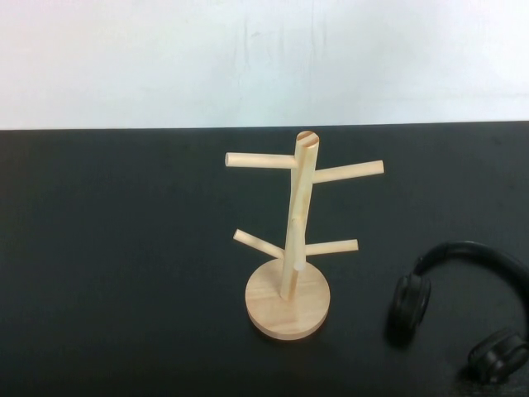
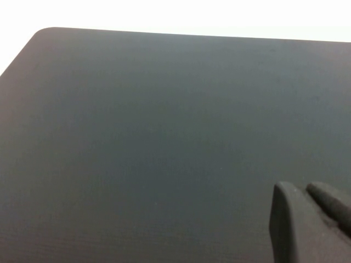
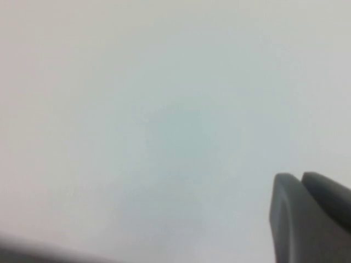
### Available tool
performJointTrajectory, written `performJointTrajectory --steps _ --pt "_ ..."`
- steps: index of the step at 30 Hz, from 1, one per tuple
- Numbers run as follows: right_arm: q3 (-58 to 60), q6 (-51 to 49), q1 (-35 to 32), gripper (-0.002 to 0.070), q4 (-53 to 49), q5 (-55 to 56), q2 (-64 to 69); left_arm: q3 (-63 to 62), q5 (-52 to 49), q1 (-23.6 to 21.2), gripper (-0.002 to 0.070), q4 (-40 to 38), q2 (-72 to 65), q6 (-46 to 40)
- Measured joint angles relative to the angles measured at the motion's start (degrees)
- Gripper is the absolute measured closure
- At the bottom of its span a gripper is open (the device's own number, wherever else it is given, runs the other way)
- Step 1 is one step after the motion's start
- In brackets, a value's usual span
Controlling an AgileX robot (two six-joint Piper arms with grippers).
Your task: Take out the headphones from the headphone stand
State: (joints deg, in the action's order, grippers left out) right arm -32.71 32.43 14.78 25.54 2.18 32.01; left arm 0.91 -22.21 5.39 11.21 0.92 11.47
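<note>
The light wooden headphone stand (image 1: 289,281) stands upright in the middle of the black table, and its four pegs are bare. The black headphones (image 1: 463,302) lie flat on the table to the stand's right, near the front edge, apart from the stand. Neither arm shows in the high view. In the left wrist view my left gripper (image 2: 299,189) is shut with nothing in it, above bare black tabletop. In the right wrist view my right gripper (image 3: 296,178) is shut on nothing and faces a plain white surface.
The black table (image 1: 124,273) runs the full width of the high view, with a white wall (image 1: 248,58) behind its far edge. A rounded table corner (image 2: 46,34) appears in the left wrist view.
</note>
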Motion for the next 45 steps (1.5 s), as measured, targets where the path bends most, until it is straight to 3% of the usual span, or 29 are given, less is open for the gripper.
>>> performJointTrajectory --steps 2,4,8,15,22,30,45 --pt "0.0 -21.2 -1.2 0.0685 -21.31 -5.73 0.16 0.0 0.0 0.0 0.0673 0.0 0.0 0.0" --pt "0.0 -37.79 -2.9 0.0685 -34.56 -10.96 0.14 0.0 0.0 0.0 0.0673 0.0 0.0 0.0" --pt "1.7 -55.52 -9.01 0.0685 -47.32 -17.34 -2.06 0.0 0.0 0.0 0.0673 0.0 0.0 0.0" --pt "16.06 -56.91 -20.87 0.0685 -49.96 -7.08 -13.36 0.0 0.0 0.0 0.0673 0.0 0.0 0.0" --pt "33.48 -56.22 -24.39 0.0685 -47.73 -5.62 -23.36 0.0 0.0 0.0 0.0673 0.0 0.0 0.0" --pt "34.31 -52.01 -24.39 0.0685 -45.44 -22.59 -32.29 0.0 0.0 0.0 0.0673 0.0 0.0 0.0" --pt "34.4 -49.36 -24.39 0.0685 -44.9 -23.53 -32.45 0.0 0.0 0.0 0.0673 0.0 0.0 0.0"
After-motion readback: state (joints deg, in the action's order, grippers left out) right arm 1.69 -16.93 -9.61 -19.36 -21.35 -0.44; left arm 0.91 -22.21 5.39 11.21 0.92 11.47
